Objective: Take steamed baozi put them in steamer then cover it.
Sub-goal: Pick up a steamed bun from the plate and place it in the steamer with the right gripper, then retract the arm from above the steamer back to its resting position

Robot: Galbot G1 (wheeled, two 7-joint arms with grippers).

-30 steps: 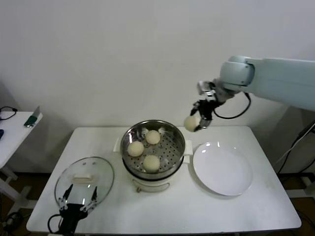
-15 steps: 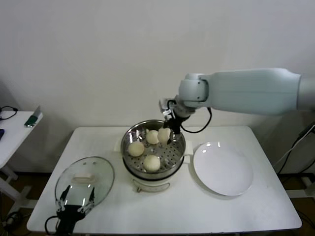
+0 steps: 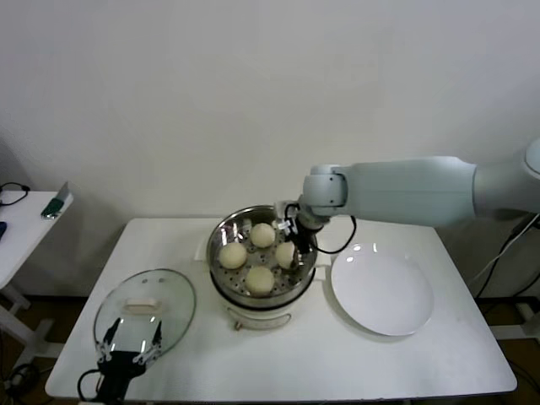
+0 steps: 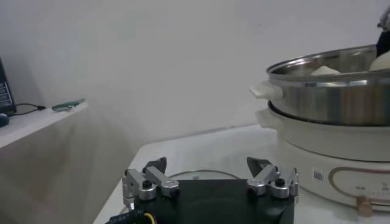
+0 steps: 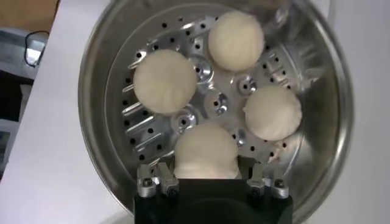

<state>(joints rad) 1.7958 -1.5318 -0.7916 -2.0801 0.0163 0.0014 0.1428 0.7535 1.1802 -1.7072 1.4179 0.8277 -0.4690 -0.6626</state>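
Table (image 3: 278, 359) carries the steamer (image 3: 221, 245) at centre, the cover (image 3: 175, 295) near-left and a plate (image 3: 381, 291) right. Three steamed baozi (image 3: 233, 254) lie inside; the right gripper (image 3: 293, 253) grips a fourth. Left gripper (image 3: 131, 352), jaws apart, hovers at the cover's near edge.

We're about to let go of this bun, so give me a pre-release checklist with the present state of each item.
1. Fourth baozi inside the steamer: ok.
2. Right gripper shut on it: ok.
3. Bun resting on the perforated floor: cannot tell.
4. Other three buns apart from it: ok.
5. Plate holds no buns: ok.
6. Cover on the table, left gripper open at its near edge: ok.
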